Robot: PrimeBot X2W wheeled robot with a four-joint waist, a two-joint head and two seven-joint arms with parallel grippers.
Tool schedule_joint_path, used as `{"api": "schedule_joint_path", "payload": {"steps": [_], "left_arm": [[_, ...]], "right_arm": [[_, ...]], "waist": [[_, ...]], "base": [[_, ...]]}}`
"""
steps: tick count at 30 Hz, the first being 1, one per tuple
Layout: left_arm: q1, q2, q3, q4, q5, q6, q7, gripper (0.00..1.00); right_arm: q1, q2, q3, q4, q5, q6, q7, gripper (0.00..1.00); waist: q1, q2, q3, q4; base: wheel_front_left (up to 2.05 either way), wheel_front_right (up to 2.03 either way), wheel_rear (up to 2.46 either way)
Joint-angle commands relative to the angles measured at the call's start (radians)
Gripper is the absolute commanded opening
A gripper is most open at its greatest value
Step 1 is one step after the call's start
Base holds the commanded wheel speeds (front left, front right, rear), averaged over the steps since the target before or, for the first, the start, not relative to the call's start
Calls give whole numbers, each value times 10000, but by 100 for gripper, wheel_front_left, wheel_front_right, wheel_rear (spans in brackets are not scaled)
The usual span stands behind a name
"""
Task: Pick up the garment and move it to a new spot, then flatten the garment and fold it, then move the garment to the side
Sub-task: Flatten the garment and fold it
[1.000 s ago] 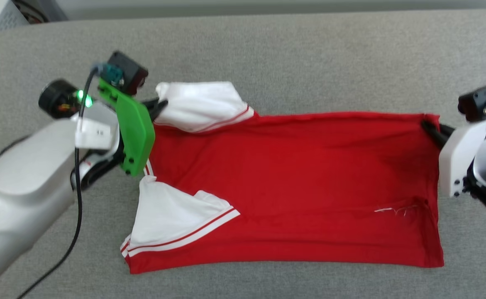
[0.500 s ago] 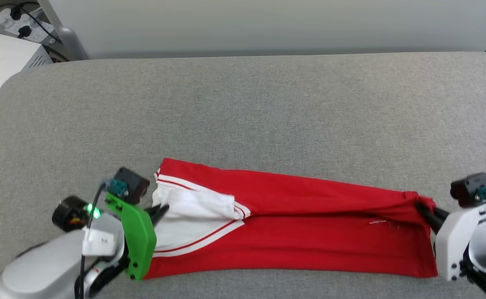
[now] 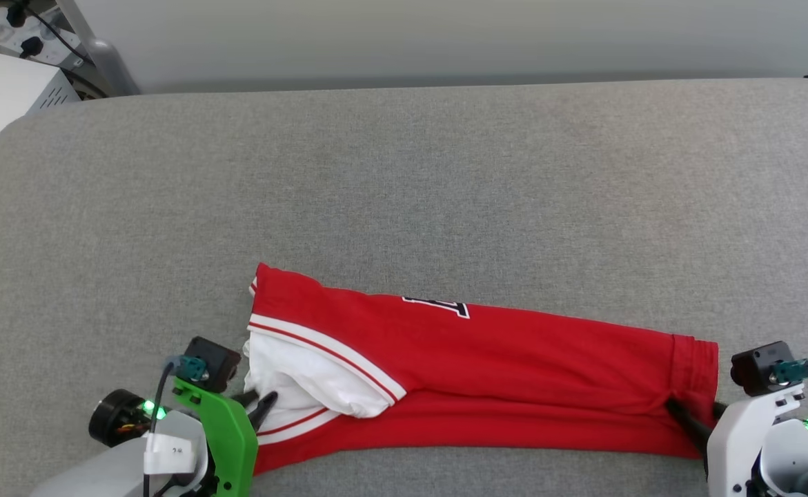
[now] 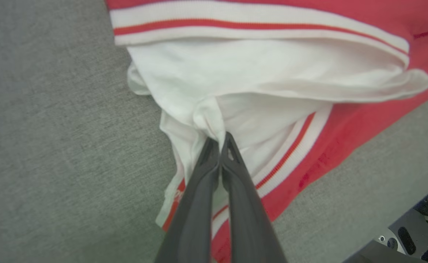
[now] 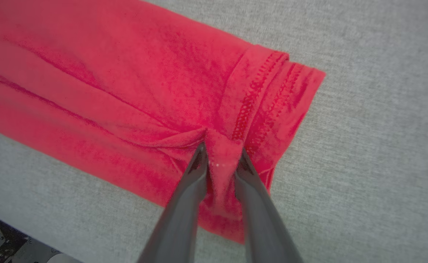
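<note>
Red soft T-shirt with white sleeves (image 3: 500,366) folded lengthwise on grey fabric surface (image 3: 404,179), bare room beyond its far edge, wrist views reveal left gripper (image 4: 219,140) pinching white sleeve (image 4: 272,65), right gripper (image 5: 221,157) clamping red hem (image 5: 265,91)

The garment (image 3: 486,359) (red T-shirt, white sleeves, striped trim) lies folded lengthwise as a long band on the grey surface (image 3: 404,172), sleeves at left, hem at right, dark letter print partly visible along the far fold.
</note>
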Motion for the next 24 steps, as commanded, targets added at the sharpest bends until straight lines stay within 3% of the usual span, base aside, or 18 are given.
{"api": "schedule_joint_path", "payload": {"steps": [1,5,11,15,18,24], "left_arm": [[197,15,112,66,85,139,-236,100],[420,116,542,-69,212,724,-1336,100],[771,172,1555,-643,700,2017,-2713,100],[1171,-84,2833,-1250,1594,2786,-2815,100],[1952,-546,4406,-1822,2833,3304,-2820,100],[3205,-1589,6366,-2207,4279,3317,-2822,100]], "right_arm": [[-62,-22,-108,-101,128,-6,-105,100],[73,-146,-448,-759,747,-6,27,100],[266,-520,-1377,-1808,1370,-6,554,100],[427,-631,-1996,-1888,1741,-6,1372,100],[527,-613,-2426,-1617,2386,-6,2341,100],[487,-384,-2519,-915,2692,-6,2923,100]], "waist": [[1,0,-147,-14],[1,0,-424,-32],[1,0,-531,37],[1,0,-443,182],[1,0,-277,368],[1,0,-32,679]], "base": [[0,0,0],[0,0,0],[0,0,0],[0,0,0],[0,0,0],[0,0,0]]}}
